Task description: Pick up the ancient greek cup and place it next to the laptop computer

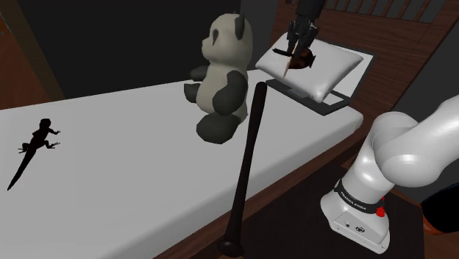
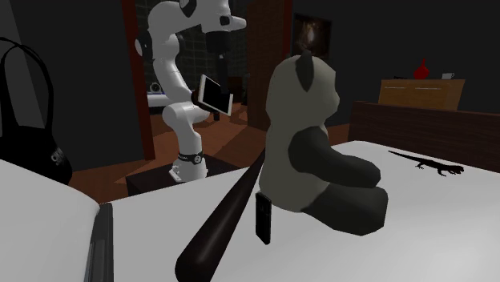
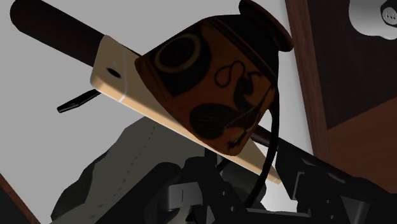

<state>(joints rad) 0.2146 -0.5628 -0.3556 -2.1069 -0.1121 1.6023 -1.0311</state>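
The surface (image 1: 132, 176) is a long white slab. It stands in a dim room with dark walls and a reddish-brown floor (image 1: 290, 197), and a wooden dresser (image 2: 421, 92) stands against the back wall.

At the surface's far corner, on the shoulder view's right, sits the open laptop (image 1: 324, 73). The gripper (image 1: 298, 45) hangs above the laptop and carries the ancient greek cup (image 1: 300, 60) in the air, clear of the surface. The cup (image 3: 210, 83) is orange-brown with black figures and lies tilted on its side. A pale flat slab (image 3: 114, 79), perhaps a phone, is pressed against it. Where the fingers bite is hard to make out, though they seem to be closed near the cup's thin handle.

A panda toy (image 1: 221, 73) sits mid-surface, near the far edge. A dark bat (image 1: 246, 162) runs from the near edge up toward the laptop, passing just beside the panda. A black lizard (image 1: 35, 147) lies near the surface's end on the shoulder view's left, well apart from the rest.
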